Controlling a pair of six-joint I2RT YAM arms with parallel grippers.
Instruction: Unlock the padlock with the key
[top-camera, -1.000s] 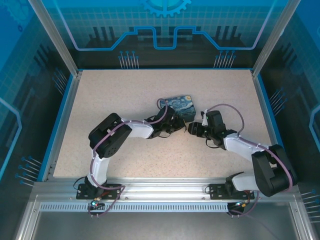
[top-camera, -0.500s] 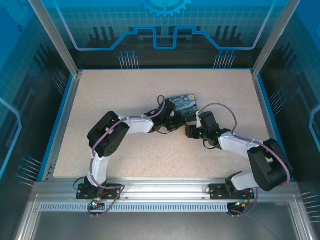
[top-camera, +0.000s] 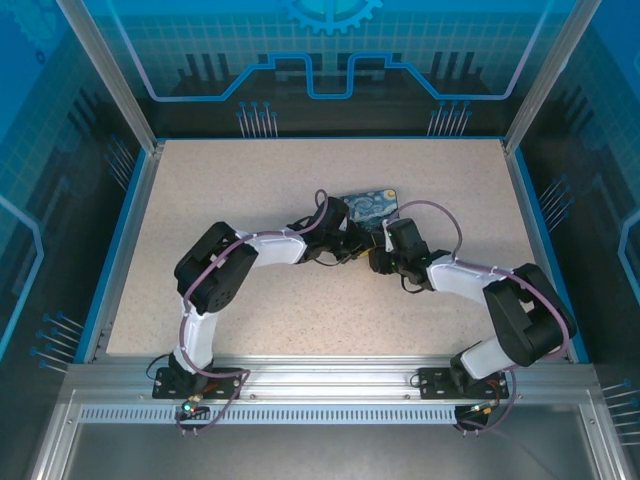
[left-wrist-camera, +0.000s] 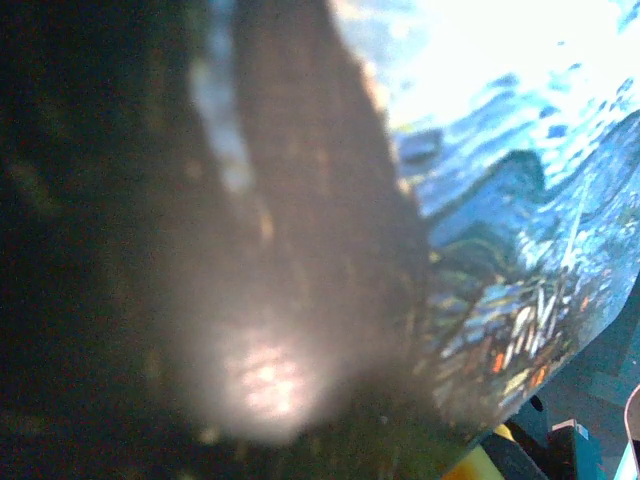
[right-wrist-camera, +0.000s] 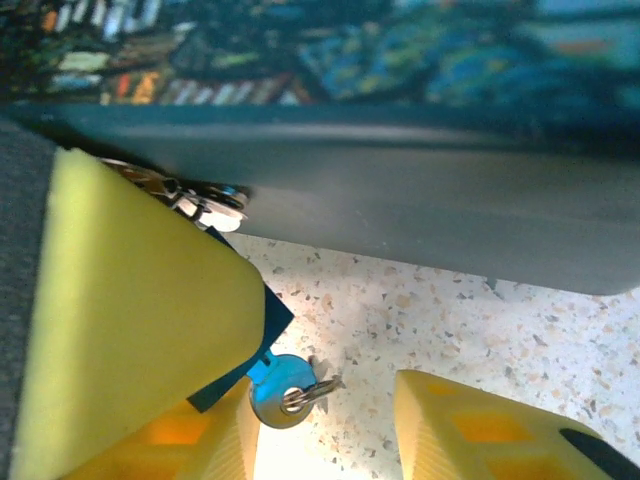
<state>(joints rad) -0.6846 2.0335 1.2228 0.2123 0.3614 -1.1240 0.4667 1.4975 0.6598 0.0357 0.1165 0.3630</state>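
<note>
Right gripper (right-wrist-camera: 330, 420) open around key (right-wrist-camera: 285, 396)

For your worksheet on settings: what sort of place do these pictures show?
Probably a robotics lab test cell: a left arm and right arm bolted to an aluminium rail, a speckled tabletop, and blue printed panels enclosing it.

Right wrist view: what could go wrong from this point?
1. The key sits in the padlock held by the left gripper, its head between the right gripper's open fingers; closing may knock it askew.
2. The box stands right beside the fingers and could get shoved.
3. From above, the left gripper nearly meets the right one; they may collide.
</note>
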